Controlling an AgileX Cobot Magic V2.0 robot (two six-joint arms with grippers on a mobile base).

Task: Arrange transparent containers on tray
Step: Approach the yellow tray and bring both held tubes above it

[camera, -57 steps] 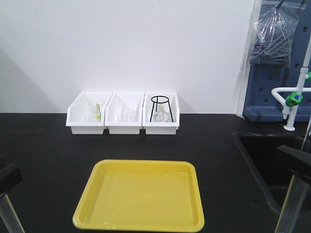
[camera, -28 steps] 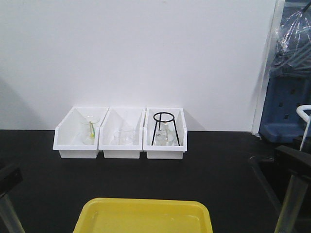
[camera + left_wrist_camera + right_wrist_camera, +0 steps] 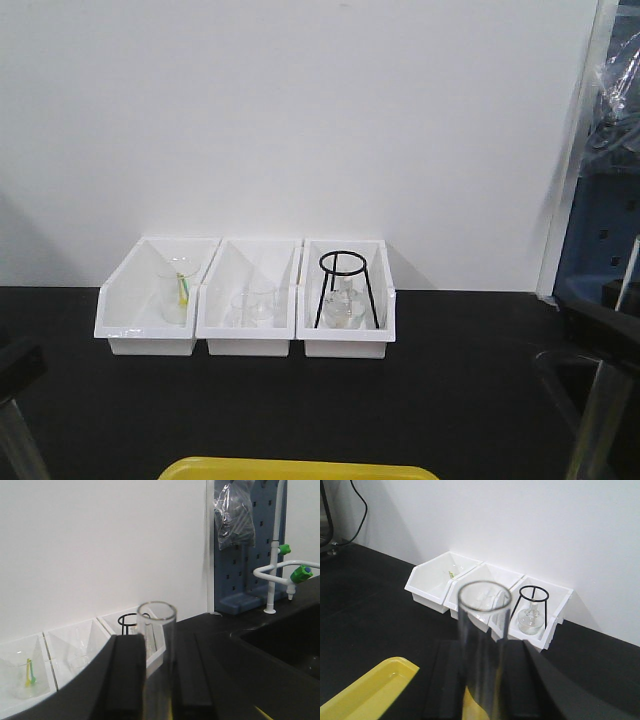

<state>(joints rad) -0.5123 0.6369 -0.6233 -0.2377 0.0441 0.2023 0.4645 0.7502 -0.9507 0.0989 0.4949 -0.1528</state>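
Observation:
Each gripper holds one transparent container, a slim clear glass test tube standing upright. In the left wrist view the tube [image 3: 157, 630] rises between the two black fingers [image 3: 125, 675] of my left gripper [image 3: 157, 647], which is shut on it. In the right wrist view a second tube [image 3: 484, 625] stands in my right gripper [image 3: 482, 655], also shut on it. The yellow tray [image 3: 365, 695] lies low to the left of the right gripper. In the front view only the tray's far rim [image 3: 300, 467] shows at the bottom edge, between the left gripper [image 3: 15, 385] and the right gripper [image 3: 600, 385].
Three deep white bins [image 3: 245, 345] stand in a row against the white wall, holding beakers, a flask and a black wire tripod [image 3: 344, 285]. A sink [image 3: 280, 640] with a green-handled tap [image 3: 300, 572] and a blue pegboard [image 3: 245, 555] lie to the right.
The front view has shifted: the bins look nearer and larger, and the tray has slid down to the bottom edge. Both grippers keep their tubes at the same frame corners.

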